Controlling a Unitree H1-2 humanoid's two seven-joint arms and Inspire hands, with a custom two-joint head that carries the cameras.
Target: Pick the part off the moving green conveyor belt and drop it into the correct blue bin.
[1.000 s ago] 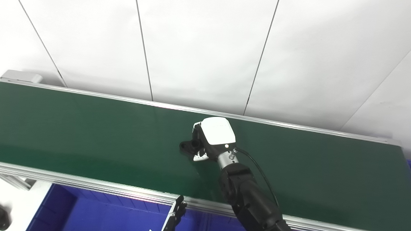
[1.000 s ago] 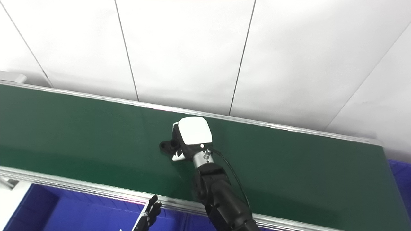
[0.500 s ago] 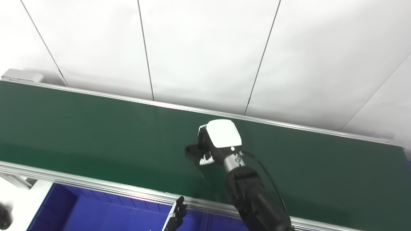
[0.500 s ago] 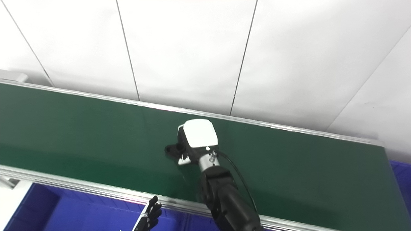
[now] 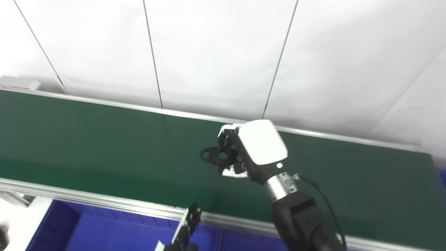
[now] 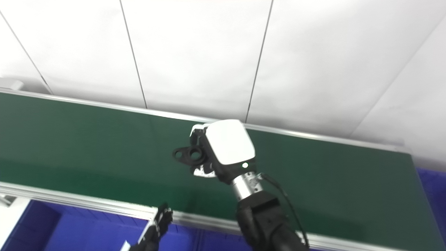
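Observation:
My right hand is shut on a black part with round holes and holds it lifted above the green conveyor belt. The same part shows in the right eye view, sticking out to the left of the hand. My left hand is low at the bottom edge, over the blue bin in front of the belt. Only its fingertips show, pointing up.
The belt's silver front rail runs between the belt and the blue bin. A second blue bin's edge shows at the far right. White wall panels stand behind the belt.
My right hand has risen off the belt with the black part in it and moved a little right. The left hand has shifted slightly at the bottom edge.

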